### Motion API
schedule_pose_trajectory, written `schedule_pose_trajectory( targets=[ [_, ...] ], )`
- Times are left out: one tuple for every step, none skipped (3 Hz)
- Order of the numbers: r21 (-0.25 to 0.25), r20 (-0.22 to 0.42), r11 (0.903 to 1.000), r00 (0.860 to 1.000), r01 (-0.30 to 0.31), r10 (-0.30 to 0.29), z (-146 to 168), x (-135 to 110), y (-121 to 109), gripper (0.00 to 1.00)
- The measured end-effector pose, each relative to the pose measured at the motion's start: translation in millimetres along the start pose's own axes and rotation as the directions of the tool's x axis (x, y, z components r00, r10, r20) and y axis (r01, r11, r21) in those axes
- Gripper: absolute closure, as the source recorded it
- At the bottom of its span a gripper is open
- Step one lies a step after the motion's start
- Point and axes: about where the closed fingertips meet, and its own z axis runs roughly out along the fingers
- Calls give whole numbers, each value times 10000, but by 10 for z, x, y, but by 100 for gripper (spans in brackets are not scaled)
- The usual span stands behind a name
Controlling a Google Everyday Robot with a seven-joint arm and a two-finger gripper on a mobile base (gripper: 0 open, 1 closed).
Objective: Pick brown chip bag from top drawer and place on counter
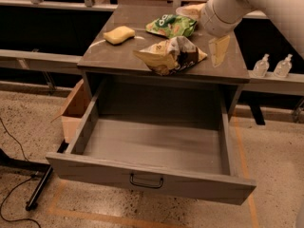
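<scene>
Chip bag (171,56): brown-white, crumpled, on counter (118,56) | pincer (218,50): just beside

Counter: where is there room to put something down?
Bare counter lies at the front left, between sponge and brown bag, and behind the sponge. The drawer floor is bare too. Crowded: the right side, with green bag, brown bag and the claw above it.

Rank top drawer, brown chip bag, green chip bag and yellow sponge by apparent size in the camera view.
1. top drawer
2. brown chip bag
3. green chip bag, farther back, so unsure
4. yellow sponge
The gripper hovers over the counter, right of the brown chip bag.
</scene>
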Motion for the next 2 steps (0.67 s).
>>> schedule_pose_trajectory(
  targets=[
    [-406,-721,9979,9963,-500,470,-77,187,178,0],
    [-457,-847,9969,9946,-638,598,-75,218,202,0]
  ],
)
